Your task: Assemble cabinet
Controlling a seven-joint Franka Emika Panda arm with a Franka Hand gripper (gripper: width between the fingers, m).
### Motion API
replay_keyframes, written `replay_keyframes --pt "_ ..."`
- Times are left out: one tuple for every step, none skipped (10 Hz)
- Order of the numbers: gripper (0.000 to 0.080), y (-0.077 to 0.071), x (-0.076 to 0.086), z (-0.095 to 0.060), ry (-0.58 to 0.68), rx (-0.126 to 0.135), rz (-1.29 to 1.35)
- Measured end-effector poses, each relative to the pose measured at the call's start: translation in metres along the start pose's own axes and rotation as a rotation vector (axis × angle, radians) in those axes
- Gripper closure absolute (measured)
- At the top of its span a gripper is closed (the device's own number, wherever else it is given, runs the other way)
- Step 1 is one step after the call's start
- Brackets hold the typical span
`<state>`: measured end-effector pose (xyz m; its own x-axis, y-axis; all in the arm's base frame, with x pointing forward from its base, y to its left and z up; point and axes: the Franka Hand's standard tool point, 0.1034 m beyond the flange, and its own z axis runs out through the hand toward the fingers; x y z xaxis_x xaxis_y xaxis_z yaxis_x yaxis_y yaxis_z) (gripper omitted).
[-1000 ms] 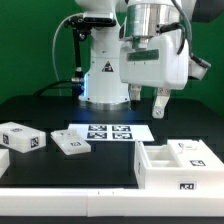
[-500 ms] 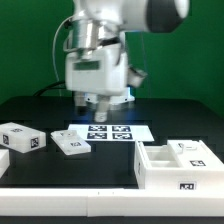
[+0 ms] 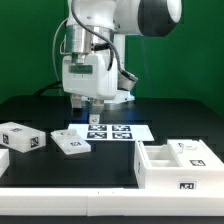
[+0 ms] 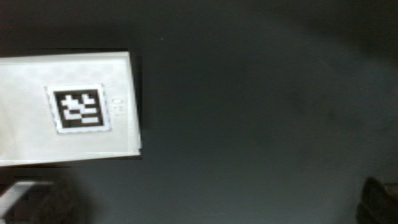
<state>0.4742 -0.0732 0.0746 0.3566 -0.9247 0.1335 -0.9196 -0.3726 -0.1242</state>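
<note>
The cabinet (image 3: 175, 165), a white thin-walled box with tagged panels inside, stands at the front of the exterior view's right. My gripper (image 3: 90, 112) hangs in the air above the black table in front of the marker board (image 3: 105, 132), well apart from the cabinet. It is open and empty. In the wrist view my gripper (image 4: 199, 205) shows only as dark fingertips (image 4: 25, 200) at the frame's corners, wide apart over black table. A white tagged panel (image 4: 68, 108) lies flat beside the gap, untouched.
Two small loose white tagged blocks lie on the exterior view's left: one near the edge (image 3: 22, 138), one closer to the marker board (image 3: 70, 144). The robot base (image 3: 100, 85) stands behind. The table is black.
The arm has swung from above the cabinet toward the exterior view's left and come a little lower over the black table in front of the marker board. The gripper stays open and empty.
</note>
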Motion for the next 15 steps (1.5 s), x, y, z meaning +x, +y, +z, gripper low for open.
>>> replay_keyframes --pt "0.0002 0.015 0.009 0.005 -0.013 -0.005 0.000" --pt "0.0002 0.029 0.016 0.009 -0.053 -0.018 0.021" --pt "0.0002 0.041 0.021 0.012 -0.063 -0.023 0.043" --pt "0.0002 0.055 0.020 0.015 -0.062 -0.035 0.056" --pt "0.0002 0.066 0.013 0.019 -0.063 -0.049 0.071" --pt "0.0002 0.071 0.004 0.022 -0.067 -0.058 0.072" --pt "0.0002 0.073 -0.002 0.023 -0.074 -0.064 0.068" --pt "0.0002 0.073 -0.004 0.024 -0.074 -0.066 0.067" --pt "0.0002 0.073 -0.006 0.025 -0.072 -0.068 0.062" --pt "0.0002 0.073 -0.007 0.026 -0.069 -0.071 0.059" --pt "0.0002 0.073 -0.007 0.027 -0.067 -0.074 0.059" --pt "0.0002 0.073 -0.007 0.028 -0.065 -0.076 0.061" --pt "0.0002 0.072 -0.010 0.030 -0.061 -0.080 0.067" --pt "0.0002 0.071 -0.011 0.030 -0.060 -0.079 0.064" --pt "0.0002 0.072 -0.010 0.030 -0.060 -0.080 0.066"
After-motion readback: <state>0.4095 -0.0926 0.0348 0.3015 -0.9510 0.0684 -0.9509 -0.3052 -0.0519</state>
